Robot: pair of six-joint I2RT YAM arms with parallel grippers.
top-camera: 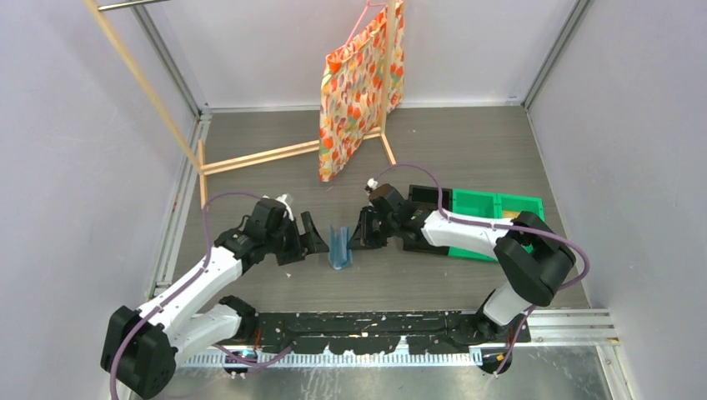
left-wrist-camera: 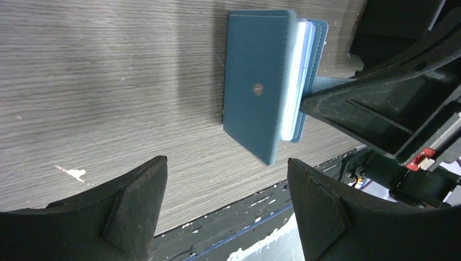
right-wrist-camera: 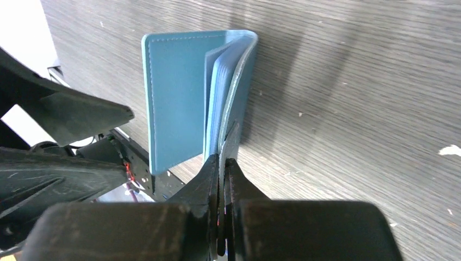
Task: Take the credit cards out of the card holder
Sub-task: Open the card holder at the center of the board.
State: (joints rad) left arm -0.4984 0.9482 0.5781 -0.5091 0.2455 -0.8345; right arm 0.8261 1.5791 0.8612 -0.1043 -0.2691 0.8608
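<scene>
The teal-blue card holder (top-camera: 340, 248) stands on edge on the grey table between my two grippers, partly fanned open. In the right wrist view its pale blue inner cover (right-wrist-camera: 176, 103) and sleeve leaves (right-wrist-camera: 217, 92) show. My right gripper (right-wrist-camera: 223, 159) is shut on the edge of its outer cover. My left gripper (left-wrist-camera: 226, 160) is open just left of the card holder (left-wrist-camera: 255, 98), apart from it, with nothing between the fingers. The snap-button side faces the left wrist camera. The credit cards are hidden among the leaves.
Green bins (top-camera: 492, 208) and a black bin (top-camera: 429, 196) sit behind the right arm. A patterned cloth hangs on a wooden rack (top-camera: 258, 157) at the back. A black strip (top-camera: 367, 329) runs along the near table edge.
</scene>
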